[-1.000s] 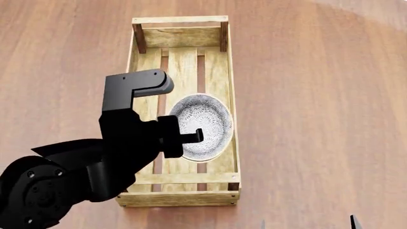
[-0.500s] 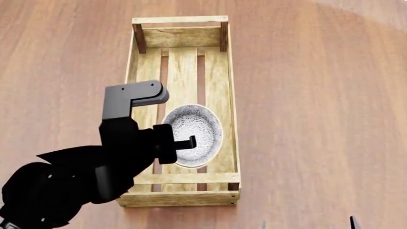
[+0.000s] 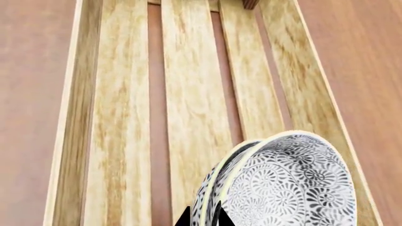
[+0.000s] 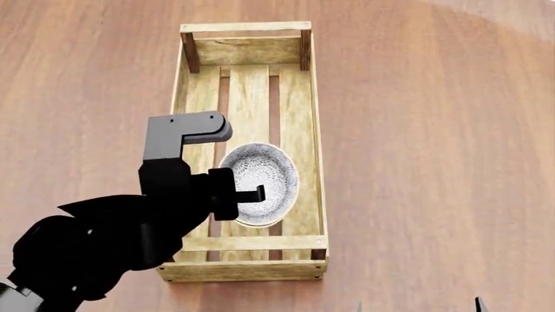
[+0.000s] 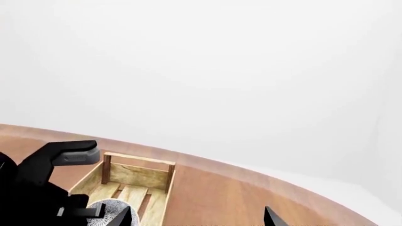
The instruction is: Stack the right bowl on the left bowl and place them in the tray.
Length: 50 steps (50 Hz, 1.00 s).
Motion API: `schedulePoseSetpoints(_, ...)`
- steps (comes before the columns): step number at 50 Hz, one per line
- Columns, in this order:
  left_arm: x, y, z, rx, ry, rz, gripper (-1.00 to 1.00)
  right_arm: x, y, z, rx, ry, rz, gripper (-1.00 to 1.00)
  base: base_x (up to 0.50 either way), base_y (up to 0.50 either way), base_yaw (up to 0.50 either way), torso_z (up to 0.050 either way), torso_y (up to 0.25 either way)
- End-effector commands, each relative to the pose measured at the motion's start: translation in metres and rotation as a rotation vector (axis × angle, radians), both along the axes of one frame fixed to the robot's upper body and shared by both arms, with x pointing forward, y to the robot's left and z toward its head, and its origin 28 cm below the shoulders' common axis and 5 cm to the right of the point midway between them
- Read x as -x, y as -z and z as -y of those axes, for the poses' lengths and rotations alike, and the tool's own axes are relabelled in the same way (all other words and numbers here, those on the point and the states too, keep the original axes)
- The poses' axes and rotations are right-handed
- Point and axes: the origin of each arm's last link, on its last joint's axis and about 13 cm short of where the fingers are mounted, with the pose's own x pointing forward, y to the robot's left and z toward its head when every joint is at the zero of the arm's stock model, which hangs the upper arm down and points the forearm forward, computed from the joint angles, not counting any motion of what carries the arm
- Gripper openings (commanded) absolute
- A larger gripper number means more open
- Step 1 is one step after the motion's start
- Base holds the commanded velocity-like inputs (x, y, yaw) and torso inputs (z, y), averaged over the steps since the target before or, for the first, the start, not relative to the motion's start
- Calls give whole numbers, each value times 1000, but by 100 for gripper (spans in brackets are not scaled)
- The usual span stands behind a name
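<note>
Left jaws pinching stacked bowls (image 4: 258,184) over tray (image 4: 313,130); right jaws' spread tips barely visible

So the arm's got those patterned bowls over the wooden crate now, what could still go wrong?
Two things, I think. The left gripper pinches the stacked black-and-white patterned bowls only at their rims, and they hang tilted, so letting go now might tip them or slide the inner bowl out of the outer one. They also sit near the right-hand plank wall of the long light-wood slatted tray, so the stack could catch that wall when lowered.
</note>
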Motion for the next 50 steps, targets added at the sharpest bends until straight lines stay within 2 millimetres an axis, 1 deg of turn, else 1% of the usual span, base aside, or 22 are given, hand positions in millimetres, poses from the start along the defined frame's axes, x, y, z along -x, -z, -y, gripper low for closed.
schedulePoseSetpoints(1, -6, -5, 8, 51, 26, 45, -100, -2, 0, 2, 14, 8, 21, 100, 0, 0, 0, 0, 0)
schedulePoseSetpoints(4, -7, -4, 8, 42, 27, 49, -100, -2, 0, 2, 15, 9, 21, 100, 0, 0, 0, 0, 0)
schedulePoseSetpoints(5, -7, -4, 8, 37, 29, 52, 100, -2, 0, 2, 16, 10, 21, 100, 0, 0, 0, 0, 10)
schedulePoseSetpoints(14, -10, 6, 7, 23, 19, 48, 100, -2, 1, 3, 17, 14, 19, 100, 0, 0, 0, 0, 0)
schedulePoseSetpoints(18, -12, -1, 7, 20, 23, 78, 100, -2, 2, 3, 18, 11, 16, 100, 0, 0, 0, 0, 0)
schedulePoseSetpoints(21, -10, -11, 8, 26, 39, 124, 100, -2, 1, 2, 19, 9, 17, 100, 0, 0, 0, 0, 0)
schedulePoseSetpoints(28, -7, -14, 9, 12, 59, 158, 100, -2, 0, 2, 20, 6, 21, 100, 0, 0, 0, 0, 0)
schedulePoseSetpoints(32, -6, -19, 9, 0, 68, 185, 100, -2, 1, 1, 20, 4, 18, 100, 0, 0, 0, 0, 0)
schedulePoseSetpoints(36, -4, -27, 8, -31, 74, 233, 100, -2, 0, 0, 21, 1, 20, 100, 0, 0, 0, 0, 0)
schedulePoseSetpoints(38, 0, -33, 7, -53, 82, 266, 100, -1, 0, -1, 23, -2, 22, 100, 0, 0, 0, 0, 0)
schedulePoseSetpoints(39, 2, -38, 7, -103, 87, 316, 100, -1, -1, -2, 25, -4, 24, 100, 0, 0, 0, 0, 0)
schedulePoseSetpoints(41, 6, -43, 7, -89, 93, 316, 100, 0, -2, -3, 26, -8, 26, 100, 0, 0, 0, 0, 0)
schedulePoseSetpoints(47, 18, -58, 5, -134, 114, 401, 100, 1, -6, -7, 33, -22, 37, 100, 0, 0, 0, 0, 0)
schedulePoseSetpoints(50, 27, -71, 1, -138, 135, 447, 100, 1, -8, -10, 37, -28, 41, 100, 0, 0, 0, 0, 0)
